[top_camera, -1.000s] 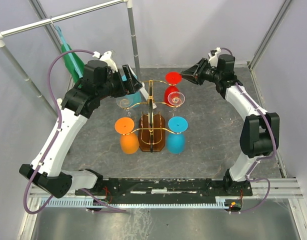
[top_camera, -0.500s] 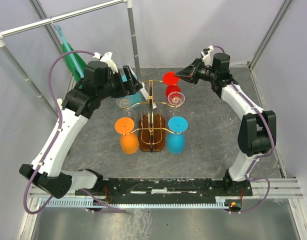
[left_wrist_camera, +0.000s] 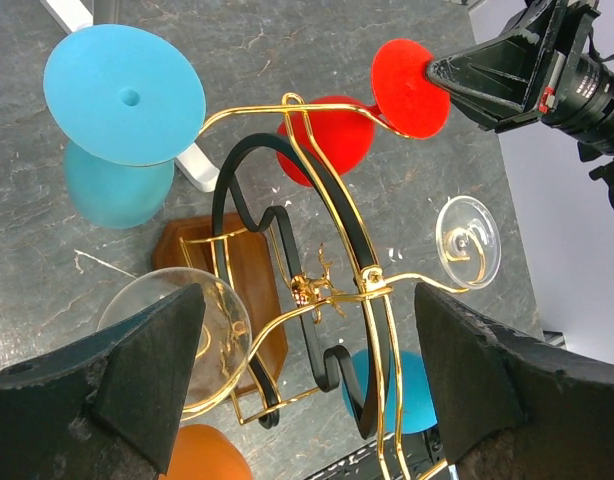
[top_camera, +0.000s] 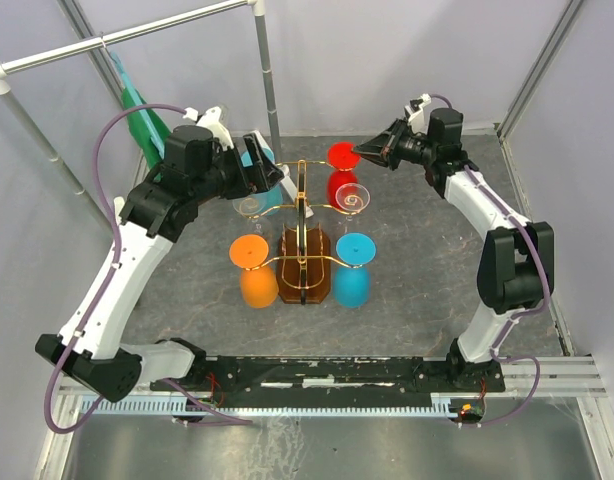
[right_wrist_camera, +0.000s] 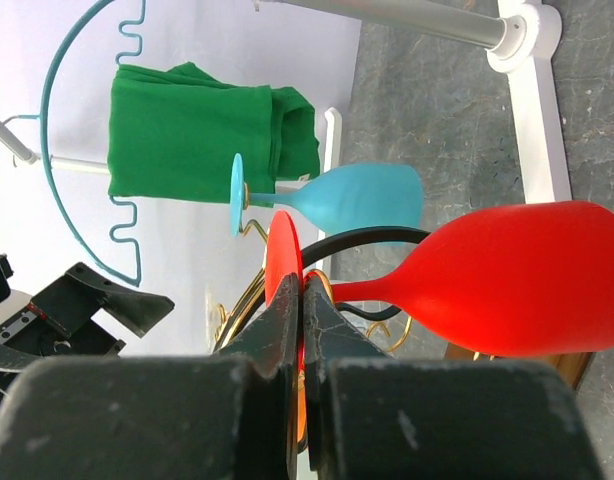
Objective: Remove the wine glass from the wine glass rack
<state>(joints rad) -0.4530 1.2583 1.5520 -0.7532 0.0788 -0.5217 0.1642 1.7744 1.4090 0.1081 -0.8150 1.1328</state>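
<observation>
The wine glass rack (top_camera: 304,203), gold wire on a brown wooden base, stands mid-table with several glasses hanging bowl-down. My right gripper (top_camera: 365,152) is shut on the round foot of the red wine glass (top_camera: 343,178), which hangs at the rack's back right. In the right wrist view the fingers (right_wrist_camera: 287,320) pinch the red foot edge-on, with the red bowl (right_wrist_camera: 517,280) to the right. My left gripper (top_camera: 272,176) is open and empty over the rack's back left. In its wrist view the left gripper (left_wrist_camera: 307,335) straddles the gold wires (left_wrist_camera: 332,290) without touching them.
On the rack hang an orange glass (top_camera: 257,270), a blue glass (top_camera: 354,268), a light blue glass (left_wrist_camera: 122,110) and two clear glasses (top_camera: 249,205) (top_camera: 353,198). A green cloth (top_camera: 142,120) hangs at back left. A white pole (top_camera: 268,80) stands behind the rack.
My right gripper has edged left at the red glass's foot, and the foot has shifted slightly with it. The left arm has barely moved.
</observation>
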